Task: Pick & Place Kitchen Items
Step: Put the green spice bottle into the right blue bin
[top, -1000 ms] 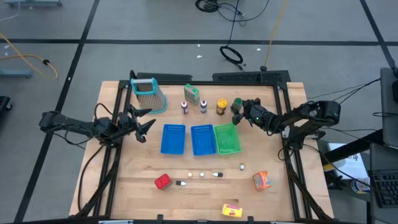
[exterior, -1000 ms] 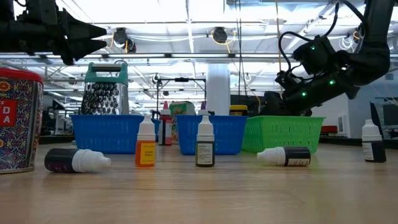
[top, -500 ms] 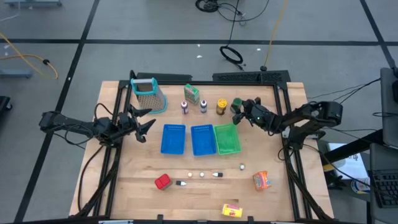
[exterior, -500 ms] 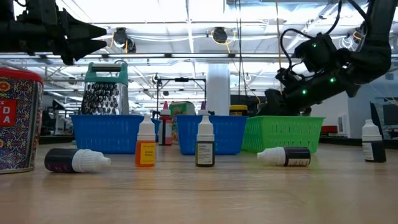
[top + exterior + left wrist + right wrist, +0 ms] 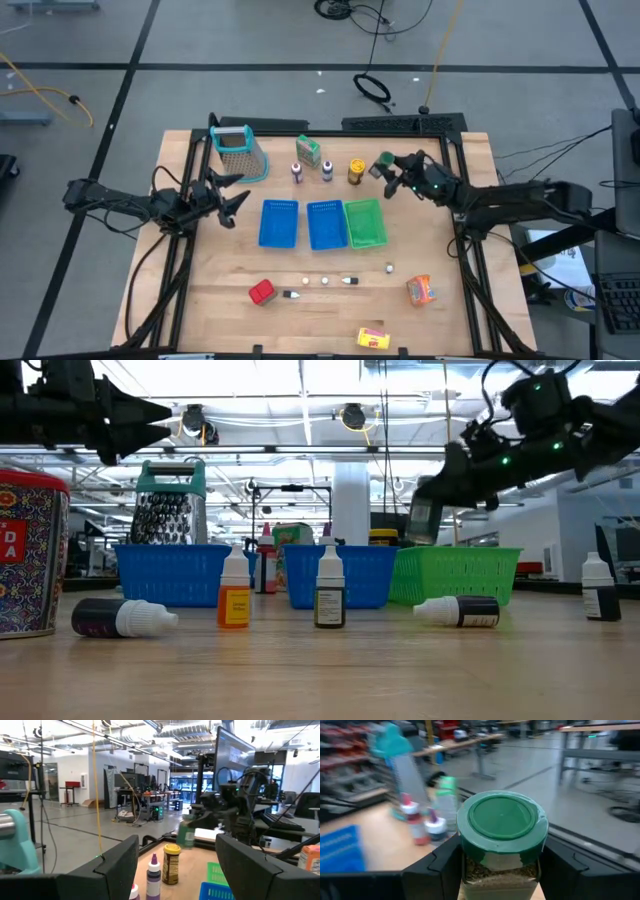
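Observation:
My right gripper (image 5: 393, 168) is shut on a green-lidded spice jar (image 5: 501, 840), held in the air over the table's far right part; the jar also shows in the low view (image 5: 425, 520). My left gripper (image 5: 235, 200) hovers open and empty to the left of the blue trays. A yellow-lidded jar (image 5: 356, 171), two small bottles (image 5: 297, 172) and a green carton (image 5: 308, 151) stand at the far side. A red can (image 5: 262, 292), an orange packet (image 5: 420, 290), a yellow box (image 5: 372, 339) and several tiny bottles (image 5: 325, 281) sit on the near part. My right gripper pinches the jar's body just below the green lid (image 5: 470, 865) between its two fingers (image 5: 432, 870), one on each side. The fingers come from the table's right side. The jar is lifted clear of the table, lid up and slightly tilted.
Two blue trays (image 5: 279, 222) and a green tray (image 5: 365, 222) lie side by side in the middle. A metal grater with a teal handle (image 5: 240, 152) stands at the far left. Bare wood lies at the near left and between the trays and the near items.
My right gripper has risen with the green-lidded jar, lifting it clear above the green tray's rim, and has shifted a little toward the table's far edge. The arm has stretched out lower behind it. My left gripper has kept still.

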